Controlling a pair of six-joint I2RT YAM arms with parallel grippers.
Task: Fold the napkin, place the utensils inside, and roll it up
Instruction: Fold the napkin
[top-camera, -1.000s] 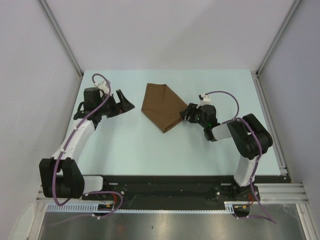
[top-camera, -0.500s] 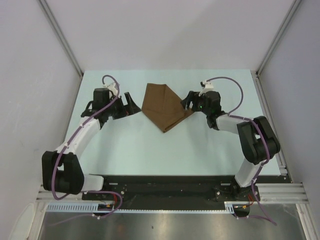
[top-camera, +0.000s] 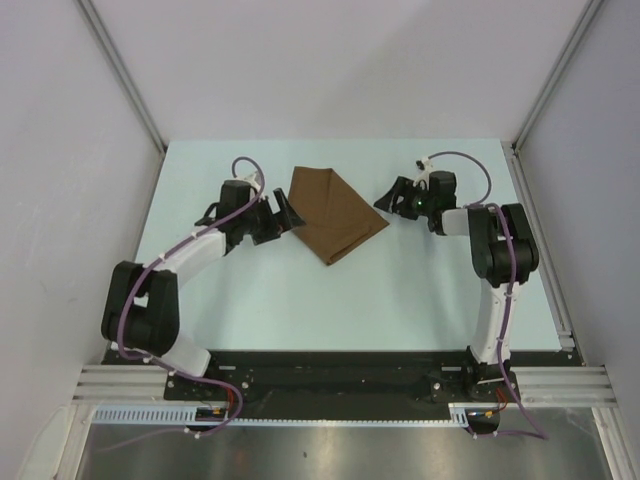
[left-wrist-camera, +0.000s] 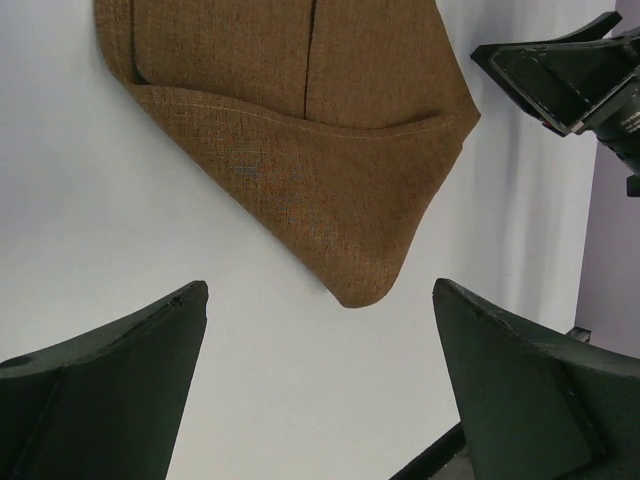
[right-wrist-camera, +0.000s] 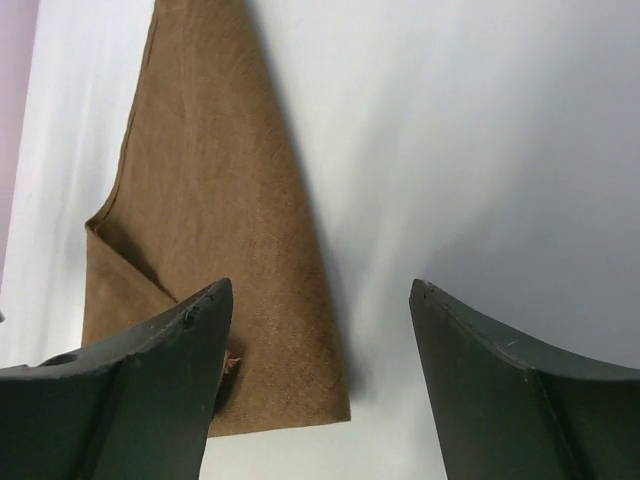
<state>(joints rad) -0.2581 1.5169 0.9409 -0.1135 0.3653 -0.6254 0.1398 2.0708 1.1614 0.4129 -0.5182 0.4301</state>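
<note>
The brown napkin (top-camera: 331, 213) lies folded into an uneven pointed shape at the middle of the table. My left gripper (top-camera: 290, 212) is open and empty, just left of the napkin's left edge; in the left wrist view the napkin (left-wrist-camera: 300, 130) has its rounded corner pointing into the gap of the left gripper (left-wrist-camera: 320, 292). My right gripper (top-camera: 392, 197) is open and empty, just right of the napkin's far right side; in the right wrist view the napkin (right-wrist-camera: 215, 200) lies partly under the left finger of the right gripper (right-wrist-camera: 320, 287). The fork is not in view.
The pale table (top-camera: 300, 290) is bounded by grey walls left, right and behind. The black base rail (top-camera: 330, 370) runs along the near edge. The right gripper's fingers (left-wrist-camera: 560, 65) show at the top right of the left wrist view.
My left gripper has moved right, up to the napkin's left edge. My right gripper has moved away from the napkin's right corner, toward the far side and slightly right. The napkin has not moved.
</note>
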